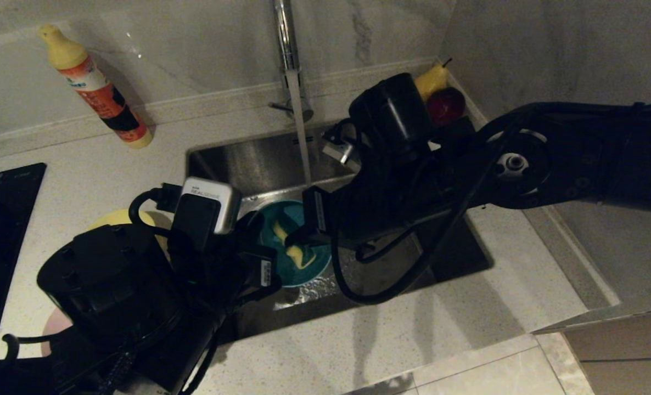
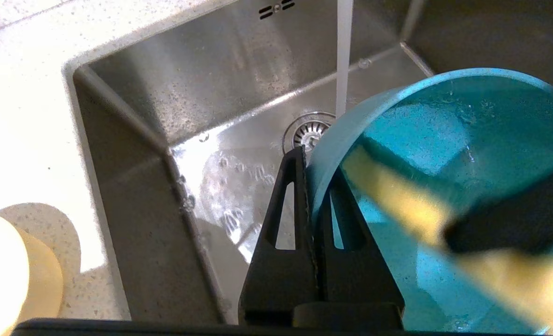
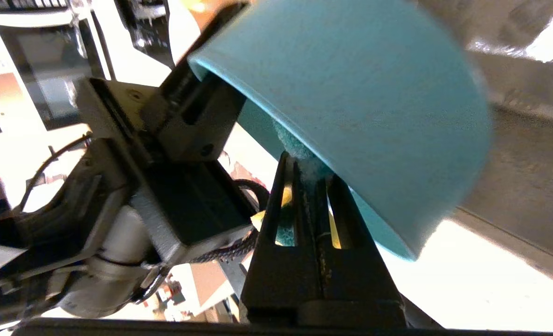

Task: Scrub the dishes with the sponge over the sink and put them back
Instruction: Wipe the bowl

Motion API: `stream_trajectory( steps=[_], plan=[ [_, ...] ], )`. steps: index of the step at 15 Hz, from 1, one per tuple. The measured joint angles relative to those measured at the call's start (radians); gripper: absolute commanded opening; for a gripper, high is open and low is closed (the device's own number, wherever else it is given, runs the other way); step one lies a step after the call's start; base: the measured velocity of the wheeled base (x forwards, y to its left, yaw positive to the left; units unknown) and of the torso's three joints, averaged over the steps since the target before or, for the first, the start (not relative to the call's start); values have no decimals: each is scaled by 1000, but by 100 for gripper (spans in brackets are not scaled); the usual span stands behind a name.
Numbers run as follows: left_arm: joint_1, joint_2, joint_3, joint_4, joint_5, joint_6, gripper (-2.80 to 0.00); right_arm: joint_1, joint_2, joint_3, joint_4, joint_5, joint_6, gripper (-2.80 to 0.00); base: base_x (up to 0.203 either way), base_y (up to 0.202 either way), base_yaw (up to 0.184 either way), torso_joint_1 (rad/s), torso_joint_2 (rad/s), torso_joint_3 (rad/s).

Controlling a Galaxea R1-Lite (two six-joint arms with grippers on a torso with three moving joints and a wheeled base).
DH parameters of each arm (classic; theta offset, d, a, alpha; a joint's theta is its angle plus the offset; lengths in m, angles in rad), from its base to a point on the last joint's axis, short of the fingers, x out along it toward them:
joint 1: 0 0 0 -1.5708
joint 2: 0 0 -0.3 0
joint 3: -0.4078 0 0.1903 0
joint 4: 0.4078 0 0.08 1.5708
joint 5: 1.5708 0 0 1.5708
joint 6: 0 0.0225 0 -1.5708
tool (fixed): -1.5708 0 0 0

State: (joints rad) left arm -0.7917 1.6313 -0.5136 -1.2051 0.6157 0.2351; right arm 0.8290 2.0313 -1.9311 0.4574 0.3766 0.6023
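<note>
Bowl (image 1: 295, 249): light blue, tilted over sink (image 1: 248, 159), frame centre, in front of tap stream | left gripper (image 2: 310, 161): jaws closed on bowl rim | right gripper (image 3: 307, 170): jaws clamped on sponge (image 1: 298, 247), pressed inside bowl, long axis along the inner wall | right arm nearer.

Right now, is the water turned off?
No, a stream of water runs from the tap down behind the blue bowl over the sink.
</note>
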Motion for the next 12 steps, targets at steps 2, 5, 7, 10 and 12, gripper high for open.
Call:
stream_trajectory(
  steps=[2,5,7,10,12],
  plan=[
    [-1,-1,3,0,1,-1,-280,-14,-16,0,4,0,0,-280,0,0,0,0,0,0],
    [0,-9,4,1,3,-1,-280,-32,-40,6,38,1,-1,-280,0,0,0,0,0,0],
    [0,-13,-3,1,5,-1,-280,-35,-46,16,70,3,0,-280,0,0,0,0,0,0],
    [0,-16,-12,1,6,-6,-280,-7,-38,33,71,3,-2,-280,0,0,0,0,0,0],
    [1,-15,-14,1,6,-18,-280,15,-28,32,70,2,-2,-280,0,0,0,0,0,0]
  ],
)
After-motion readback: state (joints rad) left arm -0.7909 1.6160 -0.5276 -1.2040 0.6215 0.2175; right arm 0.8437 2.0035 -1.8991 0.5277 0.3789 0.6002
